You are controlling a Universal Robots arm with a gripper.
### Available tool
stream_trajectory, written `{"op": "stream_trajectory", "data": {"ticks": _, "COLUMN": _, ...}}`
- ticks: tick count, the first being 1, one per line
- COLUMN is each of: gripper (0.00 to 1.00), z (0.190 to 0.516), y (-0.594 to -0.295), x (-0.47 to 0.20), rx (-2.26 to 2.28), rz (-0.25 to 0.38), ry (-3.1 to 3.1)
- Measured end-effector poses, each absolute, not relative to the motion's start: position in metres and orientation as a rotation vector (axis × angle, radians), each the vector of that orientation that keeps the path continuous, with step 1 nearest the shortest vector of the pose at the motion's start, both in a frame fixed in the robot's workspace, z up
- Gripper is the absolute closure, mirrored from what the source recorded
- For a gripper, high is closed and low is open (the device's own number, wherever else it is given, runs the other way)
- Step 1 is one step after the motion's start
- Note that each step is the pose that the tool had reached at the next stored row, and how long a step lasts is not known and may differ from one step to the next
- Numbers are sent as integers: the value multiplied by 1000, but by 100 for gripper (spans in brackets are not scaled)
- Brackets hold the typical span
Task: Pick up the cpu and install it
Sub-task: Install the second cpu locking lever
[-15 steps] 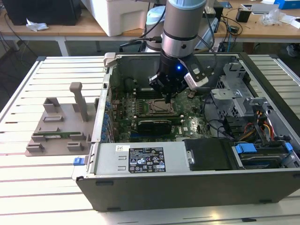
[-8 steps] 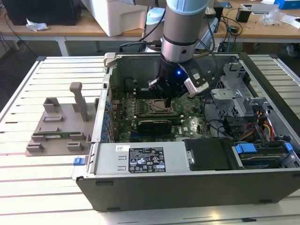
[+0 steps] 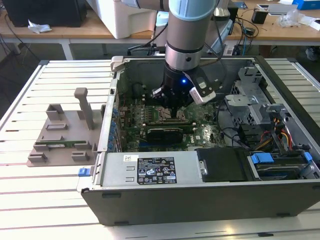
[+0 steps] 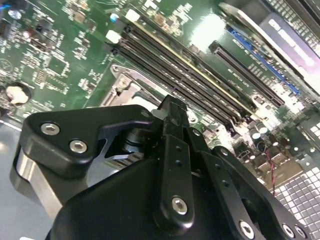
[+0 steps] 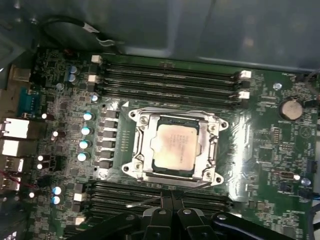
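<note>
Inside open computer case (image 3: pixel 280 125), cpu (image 5: pixel 173 147) sits flat in motherboard (image 5: pixel 260 125) socket frame (image 5: pixel 172 145), mid-board between memory slot banks. Hand (image 5: pixel 170 202) hovers just beside frame; fingers together, holding nothing.

one arm (image 3: pixel 186 30), one gripper (image 5: pixel 169 200). one open pc case (image 3: pixel 200 195) with one green board (image 5: pixel 250 145) inside. one socket frame (image 5: pixel 175 146), one cpu (image 5: pixel 174 146) in it. memory slots (image 5: pixel 170 75): four above the socket in the first wrist view, more rows below, count unclear. four pale blue capacitors (image 5: pixel 86 136) in a line beside the socket. one coin cell (image 5: pixel 291 109). one grey tray (image 3: pixel 62 135) on the slatted table (image 3: pixel 30 190). one power supply (image 3: pixel 155 169).
</note>
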State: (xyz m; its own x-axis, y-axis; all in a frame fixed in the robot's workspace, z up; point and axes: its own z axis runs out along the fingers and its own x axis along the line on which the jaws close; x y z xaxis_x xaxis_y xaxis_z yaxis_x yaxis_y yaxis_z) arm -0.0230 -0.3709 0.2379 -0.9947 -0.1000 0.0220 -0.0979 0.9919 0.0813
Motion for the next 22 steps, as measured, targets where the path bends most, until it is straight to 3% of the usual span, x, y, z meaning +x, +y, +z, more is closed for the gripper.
{"op": "stream_trajectory", "data": {"ticks": 22, "gripper": 89, "z": 207, "y": -372, "x": -67, "rx": 187, "rz": -132, "ry": -3106}}
